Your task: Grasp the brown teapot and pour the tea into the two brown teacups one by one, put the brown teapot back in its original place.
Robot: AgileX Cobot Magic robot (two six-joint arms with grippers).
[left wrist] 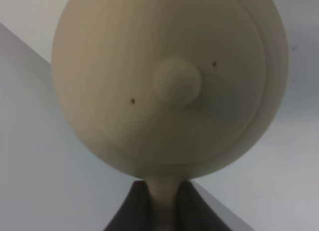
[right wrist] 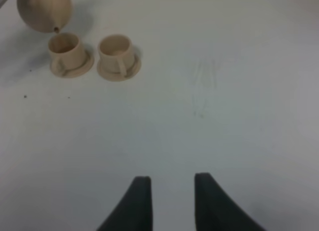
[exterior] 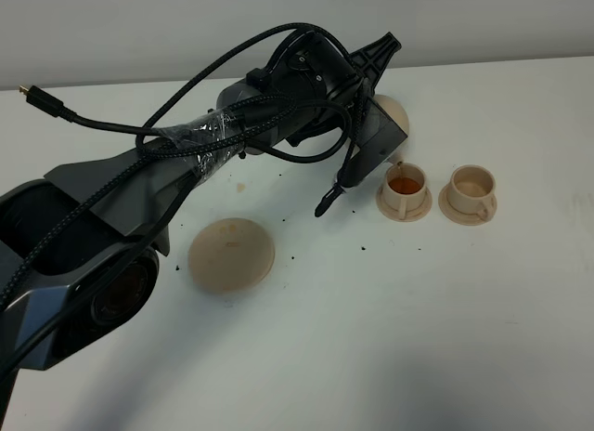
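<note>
Above the white surface (exterior: pixel 418 338), the left hand (left wrist: pixel 160 211) pinches the loop handle of the brown teapot (exterior: pixel 394 115), holding it tilted in the air. The right hand (right wrist: pixel 172 201) hangs spread, holding nothing. The flat saucer (exterior: pixel 231 254) lies bare, well apart. The spout sits over the first teacup (exterior: pixel 405 184), amber with tea, so the first pour looks to be in hand. The next move, I judge, is to level the pot and shift to the second teacup (exterior: pixel 471 185), seemingly empty.

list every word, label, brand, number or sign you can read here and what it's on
None: no text can be read in any view.
The brown teapot, the teacup holding tea, the other teacup and the round saucer are plain tan, unmarked.
The black left arm shows no legible label.
The dark specks on the table are marks, not characters.
</note>
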